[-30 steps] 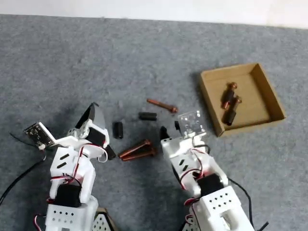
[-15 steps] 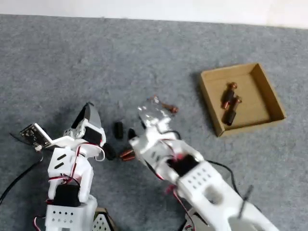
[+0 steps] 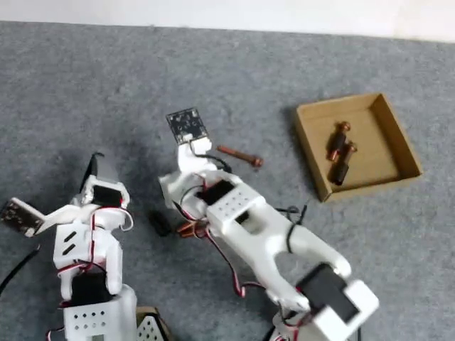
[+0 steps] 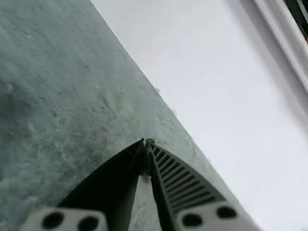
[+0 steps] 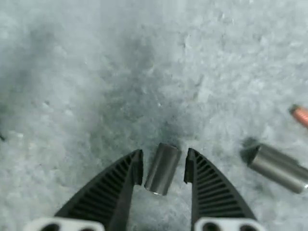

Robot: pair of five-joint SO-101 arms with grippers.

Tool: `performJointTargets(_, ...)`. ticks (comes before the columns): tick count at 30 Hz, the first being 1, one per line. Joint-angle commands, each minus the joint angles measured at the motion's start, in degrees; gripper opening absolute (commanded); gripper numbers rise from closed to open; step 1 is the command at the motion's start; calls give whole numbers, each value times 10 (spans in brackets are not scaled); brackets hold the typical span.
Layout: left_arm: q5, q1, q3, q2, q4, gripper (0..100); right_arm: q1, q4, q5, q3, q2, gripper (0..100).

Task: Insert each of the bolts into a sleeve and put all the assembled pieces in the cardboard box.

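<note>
On the grey felt-covered table [image 3: 106, 78], around its middle, a short dark cylindrical sleeve [image 5: 162, 169] lying flat, framed by the two black ribbed fingers [image 5: 120, 187] of the right gripper [image 5: 164, 156]. Slim gap on either side of the sleeve, so not pinched. Gripper parted only a little wider than the sleeve and pointing down at the table. Off to one side, apart from the fingers, a second dark sleeve [image 5: 276, 168] also lying flat.

In the high view, a long copper bolt [image 3: 239, 155] lying alone and unsleeved between the right arm's wrist and the box. At the near side of that arm, copper bolt ends [image 3: 187, 229] peeking out from under it, with a small dark piece [image 3: 162, 224] just beside them, too hidden to identify.

On the right half of the table, well apart from both arms, an open shallow cardboard box [image 3: 307, 145]. Inside it, near its middle, two assembled pieces close together, one [image 3: 338, 142] and the other [image 3: 344, 163], each a copper bolt seated in a black sleeve.

Over the left part of the table, toward the near edge, the left gripper [image 4: 147, 144] with fingers pressed together at the tips, holding nothing, aimed toward the far edge and the white surface [image 4: 231, 72] beyond it.
</note>
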State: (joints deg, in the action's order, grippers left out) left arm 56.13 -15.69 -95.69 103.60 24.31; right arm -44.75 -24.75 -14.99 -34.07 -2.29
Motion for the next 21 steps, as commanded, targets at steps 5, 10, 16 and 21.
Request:
performJointTargets(5, 34, -42, 15, 7, -36, 24, -15, -15, -7, 69, 65, 130)
performJointTargets(10, 34, -40, 14, 7, -36, 24, -42, -33, -4, 83, 82, 130)
performJointTargets(16, 34, -40, 14, 7, -36, 24, -43, -33, -4, 85, 83, 130)
performJointTargets(21, 34, -39, 14, 7, -36, 24, -42, -33, -4, 86, 107, 130)
